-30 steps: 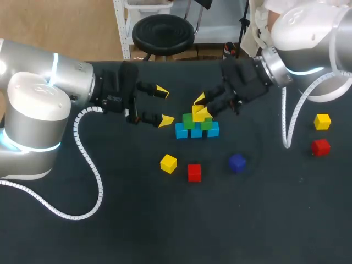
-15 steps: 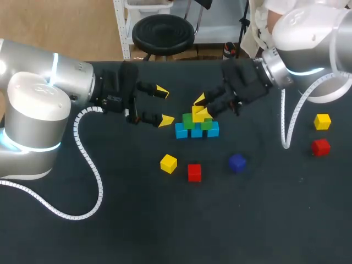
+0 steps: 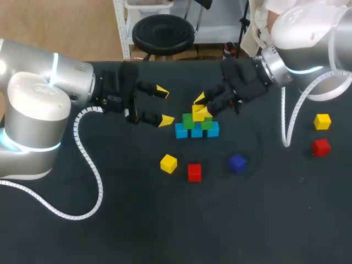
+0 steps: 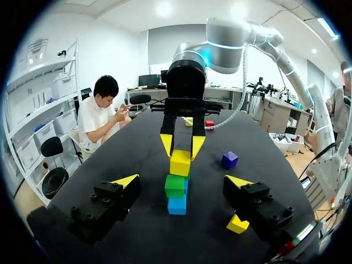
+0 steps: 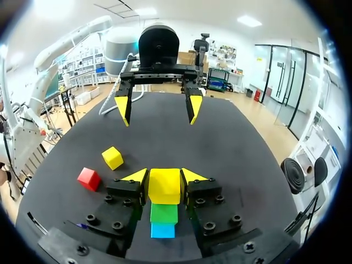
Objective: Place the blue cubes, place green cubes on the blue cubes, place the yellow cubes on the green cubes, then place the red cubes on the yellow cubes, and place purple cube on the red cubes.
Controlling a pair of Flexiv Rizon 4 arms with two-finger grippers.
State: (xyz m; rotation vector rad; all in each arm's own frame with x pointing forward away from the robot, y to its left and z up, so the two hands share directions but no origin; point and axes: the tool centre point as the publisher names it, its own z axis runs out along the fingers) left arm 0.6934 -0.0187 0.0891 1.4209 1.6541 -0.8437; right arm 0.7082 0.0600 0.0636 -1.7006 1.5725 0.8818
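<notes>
Directly over the green cube [image 5: 164, 213], the right claw [image 5: 164, 177] pinches a yellow cube [image 5: 164, 190], which seems to rest on it. The left claw [image 3: 164, 105] hangs spread, just beside the blue cubes [image 3: 196, 131].

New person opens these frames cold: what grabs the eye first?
The little pyramid mid-table: a row of blue cubes, green cubes on them, and a yellow cube at the top, with the jaws of the right arm shut on it from both sides. The jaws of the left arm stand open and empty beside the stack. Nearer the front lie a loose yellow cube, a red cube and a purple cube.
</notes>
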